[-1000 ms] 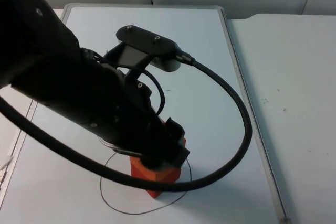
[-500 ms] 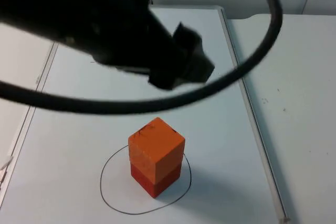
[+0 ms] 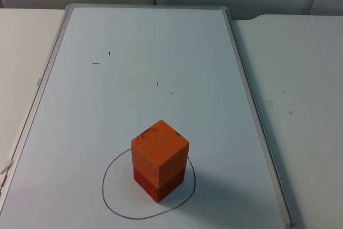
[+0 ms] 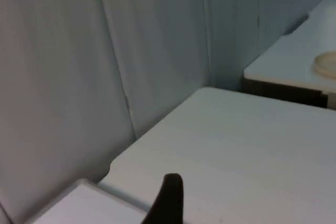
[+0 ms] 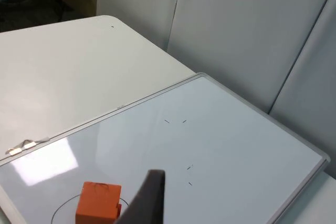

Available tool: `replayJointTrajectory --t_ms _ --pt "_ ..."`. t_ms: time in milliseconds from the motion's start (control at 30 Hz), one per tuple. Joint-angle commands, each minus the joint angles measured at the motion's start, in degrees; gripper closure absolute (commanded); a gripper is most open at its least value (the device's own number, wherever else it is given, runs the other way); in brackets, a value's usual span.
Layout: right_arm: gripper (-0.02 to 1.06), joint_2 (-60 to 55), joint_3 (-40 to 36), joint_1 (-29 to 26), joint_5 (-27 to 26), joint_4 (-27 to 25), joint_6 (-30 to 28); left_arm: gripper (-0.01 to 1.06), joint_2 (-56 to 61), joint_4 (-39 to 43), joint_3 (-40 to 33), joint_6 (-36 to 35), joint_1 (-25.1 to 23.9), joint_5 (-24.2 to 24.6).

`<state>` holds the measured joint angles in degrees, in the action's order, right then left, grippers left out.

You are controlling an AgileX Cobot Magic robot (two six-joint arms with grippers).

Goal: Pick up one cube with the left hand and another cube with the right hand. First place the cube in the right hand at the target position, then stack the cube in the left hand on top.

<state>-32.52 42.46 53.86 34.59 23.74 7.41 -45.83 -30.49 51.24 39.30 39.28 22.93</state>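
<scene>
I cannot tell how the left hand [image 4: 167, 203] or right hand [image 5: 144, 198] is set. The orange cube [image 3: 159, 147] sits on the red cube [image 3: 161, 182] inside the drawn black circle [image 3: 110, 197] on the whiteboard [image 3: 139, 68], near its front edge, with bare board all around.

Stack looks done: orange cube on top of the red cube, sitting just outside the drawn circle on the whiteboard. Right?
Not quite. The orange cube does sit on the red cube, but the stack stands inside the drawn circle on the whiteboard, not outside it. The top view shows the pen line running around the stack's base.
</scene>
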Motion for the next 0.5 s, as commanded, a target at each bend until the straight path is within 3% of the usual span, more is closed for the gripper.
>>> replayJointTrajectory --t_ms 0,33,100,167,200,467 --pt "0.14 0.1 -0.1 -0.1 -0.6 0.2 0.1 0.25 2.6 16.6 0.1 -16.0 0.4 7.5" --pt "0.14 0.1 -0.1 -0.1 -0.6 0.2 0.1 0.25 2.6 16.6 0.1 -16.0 0.4 7.5" --pt "0.14 0.1 -0.2 -0.1 -0.6 0.2 0.1 0.25 3.9 27.2 0.0 -27.7 0.4 15.5" --pt "0.14 0.1 -0.2 -0.1 -0.6 0.2 0.1 0.25 5.2 33.5 0.0 -32.5 0.4 25.9" --pt "0.14 0.1 -0.2 -0.1 -0.6 0.2 0.1 0.25 5.9 33.9 0.0 -32.9 0.4 28.1" --pt "0.14 0.1 -0.2 -0.1 -0.4 0.2 0.1 0.25 13.6 32.0 -3.2 -35.1 0.4 30.2"
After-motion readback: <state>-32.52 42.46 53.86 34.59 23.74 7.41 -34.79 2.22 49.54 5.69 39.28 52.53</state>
